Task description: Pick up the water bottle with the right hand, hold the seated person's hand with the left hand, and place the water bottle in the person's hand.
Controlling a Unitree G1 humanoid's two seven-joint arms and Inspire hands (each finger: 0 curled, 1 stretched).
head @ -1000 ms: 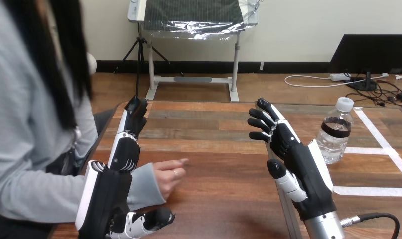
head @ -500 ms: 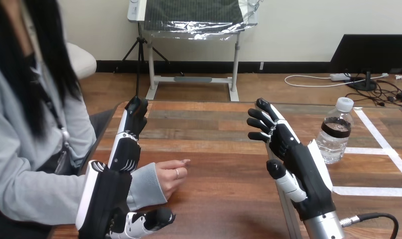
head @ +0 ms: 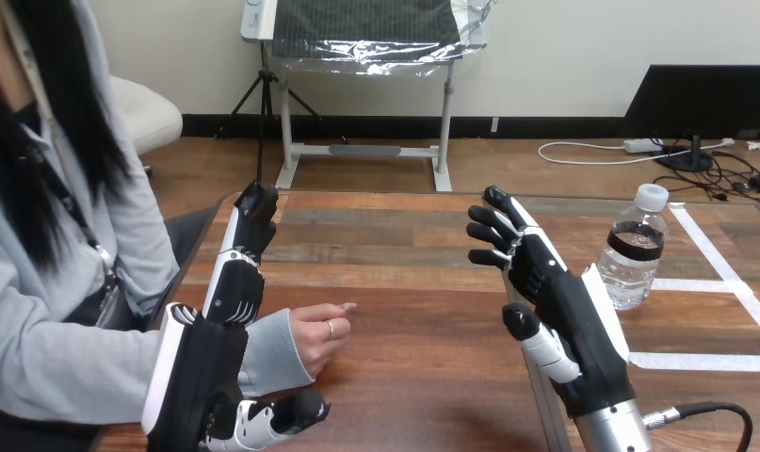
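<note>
Empty, fingers spread, the right robot hand [head: 557, 306] stands beside the upright clear plastic water bottle [head: 633, 254] and could knock it over reaching.

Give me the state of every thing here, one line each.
water bottle: upright, capped, untouched on the table.
right hand: open, raised, apart from the bottle.
person's hand: empty, loosely curled, resting on the table.
left hand: open, beside the person's hand, not gripping it.

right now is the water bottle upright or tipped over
Upright: the water bottle stands on the table, white cap on top, apart from the right hand.
</note>
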